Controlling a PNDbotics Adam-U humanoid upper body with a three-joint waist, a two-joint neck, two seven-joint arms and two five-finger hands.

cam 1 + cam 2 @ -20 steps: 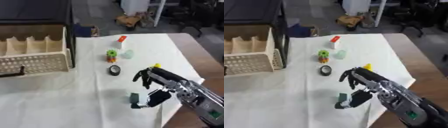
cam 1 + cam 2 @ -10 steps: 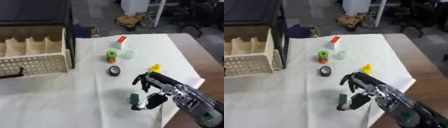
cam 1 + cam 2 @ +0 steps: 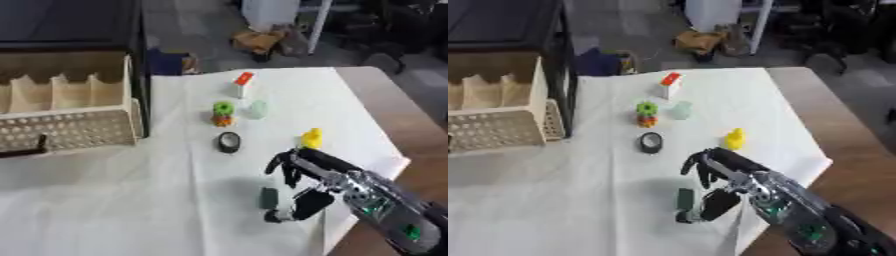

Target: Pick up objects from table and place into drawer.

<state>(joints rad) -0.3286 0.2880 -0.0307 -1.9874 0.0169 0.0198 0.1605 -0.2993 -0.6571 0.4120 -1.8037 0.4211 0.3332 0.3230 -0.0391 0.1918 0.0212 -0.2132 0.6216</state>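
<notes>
On the white-clothed worktop [image 3: 131, 200], near its front right part, the right hand [image 3: 302, 175] is reaching in from the lower right corner, palm down. Its fingers [image 3: 282, 167] are curling downward and its thumb [image 3: 293, 210] is pointing left. A small dark green block [image 3: 268, 197] is standing on the cloth just left of the thumb, between thumb and fingers; whether the hand is touching it cannot be told. The hand is partly spread and is not closing on anything visible.

Behind the hand, a yellow duck [image 3: 311, 137] is sitting on the cloth, near the knuckles but apart. A black tape roll [image 3: 229, 142] is lying left of the duck. Farther back, a green-and-orange toy [image 3: 223, 113] is standing upright, with a pale translucent cup [image 3: 258, 109] just beside it on the right. A white box with a red top [image 3: 241, 84] is standing behind those 2.

At the left, a wooden drawer [image 3: 70, 107] is sitting open, with dividers inside and a perforated front panel. Its compartments are showing no objects from the cloth.

The left hand is not appearing in either view.
</notes>
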